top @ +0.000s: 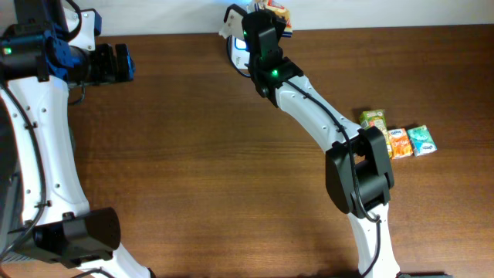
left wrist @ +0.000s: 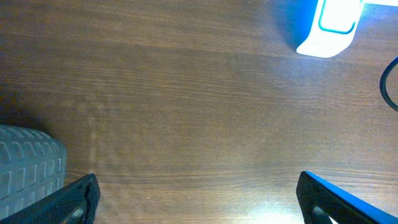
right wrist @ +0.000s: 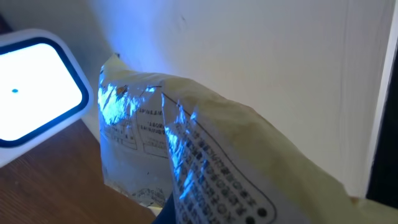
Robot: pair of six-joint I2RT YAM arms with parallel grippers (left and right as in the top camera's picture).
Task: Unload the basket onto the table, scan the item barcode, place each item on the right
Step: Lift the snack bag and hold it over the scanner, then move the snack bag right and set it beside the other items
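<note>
Beside the scanner [top: 237, 48], at the far edge of the brown surface [top: 193, 154], the right claw [top: 259, 23] is pressed together on a crinkled foil packet [right wrist: 186, 155]. It holds the packet just next to the scanner's lit face. In the right wrist view the blue light of the scanner [right wrist: 31, 99] falls on the shiny side of the packet, where small printed text shows; I cannot tell if a barcode is among it. Behind the packet is a white wall [right wrist: 261, 56]. The left claw [top: 123, 62] is well apart from the scanner, to its left, with its fingers [left wrist: 74, 199] spread wide over bare wood and nothing between them. Three small cartons, green [top: 373, 120], orange [top: 398, 143] and teal [top: 421, 140], lie together far from the scanner on the other side.
</note>
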